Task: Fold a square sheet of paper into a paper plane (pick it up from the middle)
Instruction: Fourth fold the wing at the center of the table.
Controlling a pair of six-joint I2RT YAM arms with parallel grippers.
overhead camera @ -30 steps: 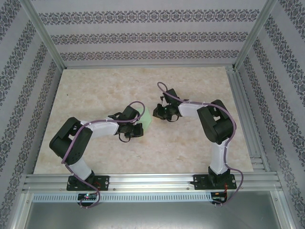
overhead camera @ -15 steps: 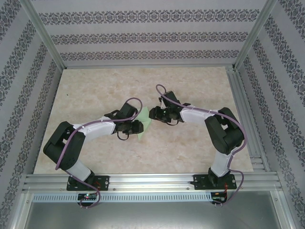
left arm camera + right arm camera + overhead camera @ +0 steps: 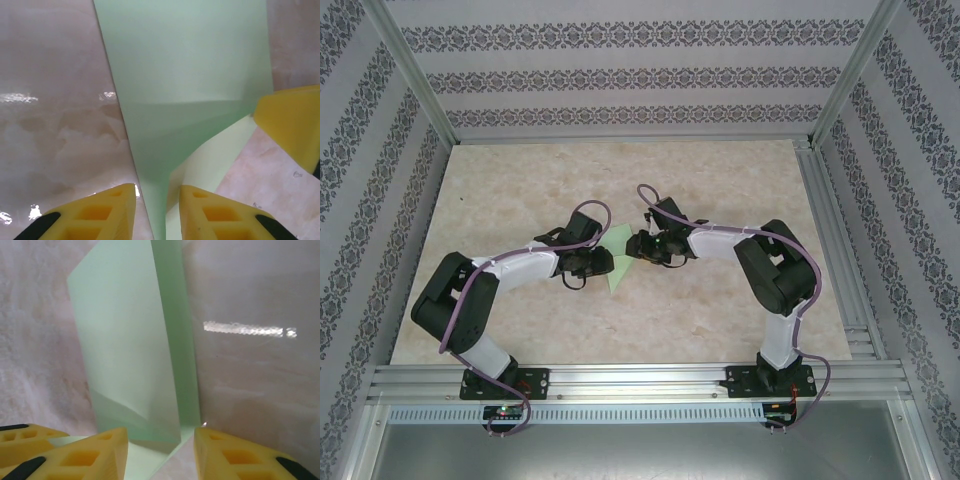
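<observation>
Near the middle of the table [image 3: 520, 190], the sheet of paper [image 3: 614, 279] stood partly folded between your two arms, one pale green flap upright and a paler part lying low beside it. Your left gripper [image 3: 157, 192] had its jaws spread a little, straddling the narrow end of the fold. Your right gripper [image 3: 161, 437] was parted in the same way around the foot of the standing flap from the other side. Whether any pad actually touched paper, I could not tell.

The step in hand looked like setting a lengthwise crease. To do it well, you needed both grippers centred on the same fold line before closing, so that the two halves met edge to edge. You wanted to close gently and low, near the table, since paper this thin would probably buckle if it was pinched high. Closing one side well ahead of the other risked skewing the fold.
</observation>
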